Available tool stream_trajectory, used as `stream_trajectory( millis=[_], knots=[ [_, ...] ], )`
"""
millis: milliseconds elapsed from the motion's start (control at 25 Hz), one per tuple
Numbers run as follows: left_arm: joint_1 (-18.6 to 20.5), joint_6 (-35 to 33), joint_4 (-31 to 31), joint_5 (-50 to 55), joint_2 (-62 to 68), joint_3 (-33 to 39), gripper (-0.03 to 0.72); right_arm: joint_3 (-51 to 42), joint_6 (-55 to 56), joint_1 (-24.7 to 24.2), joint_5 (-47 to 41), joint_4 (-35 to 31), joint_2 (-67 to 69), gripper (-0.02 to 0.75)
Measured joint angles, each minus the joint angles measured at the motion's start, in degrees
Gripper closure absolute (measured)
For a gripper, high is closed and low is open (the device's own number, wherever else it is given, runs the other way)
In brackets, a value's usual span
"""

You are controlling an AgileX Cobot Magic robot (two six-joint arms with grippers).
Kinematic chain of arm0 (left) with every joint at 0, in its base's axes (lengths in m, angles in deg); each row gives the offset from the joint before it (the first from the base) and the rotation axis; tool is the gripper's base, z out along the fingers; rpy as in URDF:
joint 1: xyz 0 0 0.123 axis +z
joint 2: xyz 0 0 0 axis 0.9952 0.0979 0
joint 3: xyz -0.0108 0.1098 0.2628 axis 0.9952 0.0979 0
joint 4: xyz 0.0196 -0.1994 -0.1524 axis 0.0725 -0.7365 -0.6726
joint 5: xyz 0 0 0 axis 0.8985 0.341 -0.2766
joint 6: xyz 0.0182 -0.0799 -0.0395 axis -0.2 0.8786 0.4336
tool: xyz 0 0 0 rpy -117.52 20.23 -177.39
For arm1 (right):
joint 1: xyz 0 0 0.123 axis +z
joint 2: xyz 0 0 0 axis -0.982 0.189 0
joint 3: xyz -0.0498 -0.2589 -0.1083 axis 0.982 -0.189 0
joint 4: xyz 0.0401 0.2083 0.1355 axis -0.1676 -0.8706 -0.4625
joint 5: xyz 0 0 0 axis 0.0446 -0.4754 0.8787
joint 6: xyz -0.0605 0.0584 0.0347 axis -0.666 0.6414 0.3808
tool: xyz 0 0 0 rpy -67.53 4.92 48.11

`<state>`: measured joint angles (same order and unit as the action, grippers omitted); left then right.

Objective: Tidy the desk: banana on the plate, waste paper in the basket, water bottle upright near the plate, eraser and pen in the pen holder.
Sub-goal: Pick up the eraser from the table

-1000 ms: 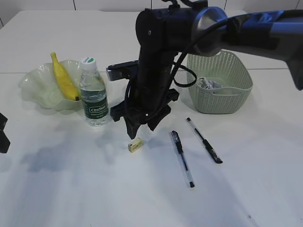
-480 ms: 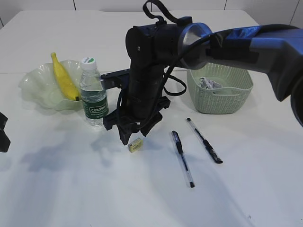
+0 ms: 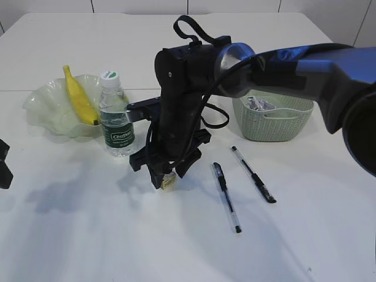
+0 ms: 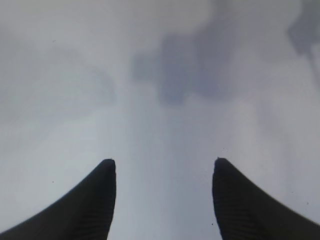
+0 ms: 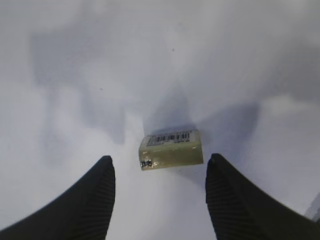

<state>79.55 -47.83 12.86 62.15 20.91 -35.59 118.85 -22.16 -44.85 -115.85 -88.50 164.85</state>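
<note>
- Exterior view: The banana is seen lying in the pale green plate at the left of the white tabletop, its long axis running from the far rim toward the camera and slightly rightward, dark tip nearest the bottle.
- The water bottle is shown upright just beside the plate's right rim, cap up.
- The sage-green basket is pictured at the right, with crumpled waste paper visible inside, against its left wall.
- Two pens are left on the bare tabletop between arm and basket: the nearer pen and the farther pen are laid roughly parallel, their long axes running toward the camera and slightly rightward.
- The right gripper is lowered from above over the eraser, which is partly hidden by the fingers.
- The left gripper is caught only at the left edge.
- Left wrist view: The left gripper is shown with fingers set wide apart, nothing but bare tabletop between them.
- Right wrist view: The eraser is seen flat on the tabletop, its long axis lying across the gap, barcode face up. The right gripper is held wide, a finger at either end of the block, neither clearly touching it.
</note>
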Motion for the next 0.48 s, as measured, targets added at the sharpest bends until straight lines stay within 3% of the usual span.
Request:
stream_trajectory(
  millis=[480],
  knots=[
    [0.00,0.00,0.00,0.00,0.00,0.00,0.261,0.00,1.45,0.00,1.30,1.82,1.54,0.308]
  ],
)
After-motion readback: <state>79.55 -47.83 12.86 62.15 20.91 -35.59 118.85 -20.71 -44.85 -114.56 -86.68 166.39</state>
